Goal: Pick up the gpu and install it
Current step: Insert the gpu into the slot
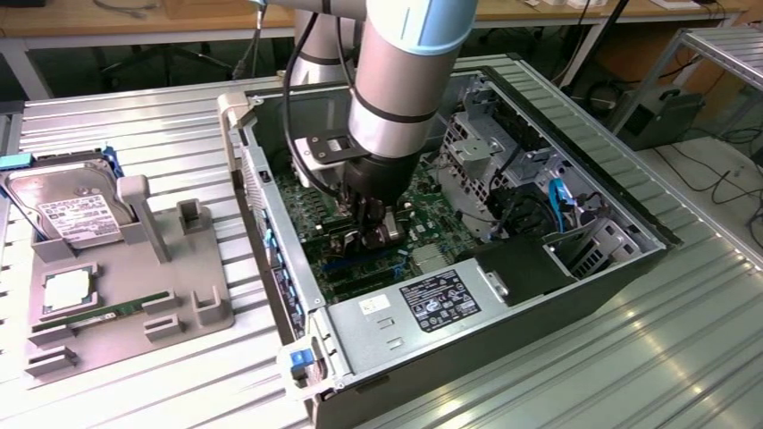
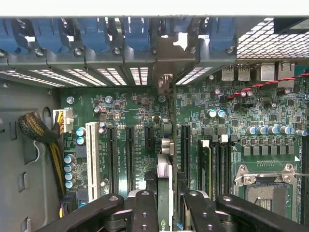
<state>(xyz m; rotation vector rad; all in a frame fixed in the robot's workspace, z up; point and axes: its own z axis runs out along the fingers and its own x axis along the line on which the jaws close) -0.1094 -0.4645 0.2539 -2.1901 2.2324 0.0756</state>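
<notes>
The gpu (image 2: pixel 164 179) is seen edge-on as a thin upright card. It stands over the green motherboard (image 2: pixel 241 111), between the long black expansion slots (image 2: pixel 129 159). Its far end reaches the case's rear wall at an open bracket gap (image 2: pixel 165 82). My gripper (image 2: pixel 167 210) is shut on it, with a black finger (image 2: pixel 145 212) on each side of the card. Whether the card's edge sits in a slot is hidden. In the exterior view my gripper (image 1: pixel 370 231) is down inside the open computer case (image 1: pixel 596 223), low over the board.
Blue bracket latches (image 2: pixel 96 34) line the rear wall, and a braided cable bundle (image 2: pixel 38 133) lies beside the board. A drive cage (image 1: pixel 477 152) and power supply (image 1: pixel 441 299) crowd the case. A grey tray (image 1: pixel 179 295) outside it holds a hard drive (image 1: pixel 66 210) and a memory stick (image 1: pixel 102 313).
</notes>
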